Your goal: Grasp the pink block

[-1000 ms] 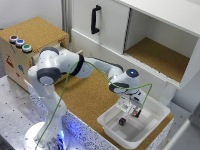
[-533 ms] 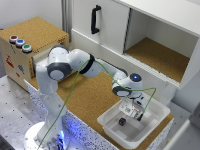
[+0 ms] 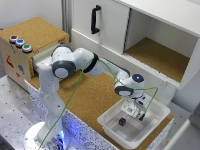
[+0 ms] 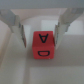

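In the wrist view the pink block [image 4: 44, 45], a reddish-pink cube with dark letters on its faces, lies on the white floor of the tray. My gripper [image 4: 41, 37] is open, with one finger [image 4: 21, 33] on each side of the block and small gaps showing. In the exterior view my gripper [image 3: 135, 113] reaches down into the white tray [image 3: 110, 123], and the pink block is hidden beneath it.
A dark purple-maroon cube [image 3: 121, 120] lies in the same tray, to the exterior view's left of my gripper. A white cabinet with an open compartment [image 3: 160, 55] stands behind. A cork-topped box with coloured buttons [image 3: 20, 44] is at the exterior view's left.
My gripper has moved down into the tray and a little toward the exterior view's right. The dark cube has not moved.
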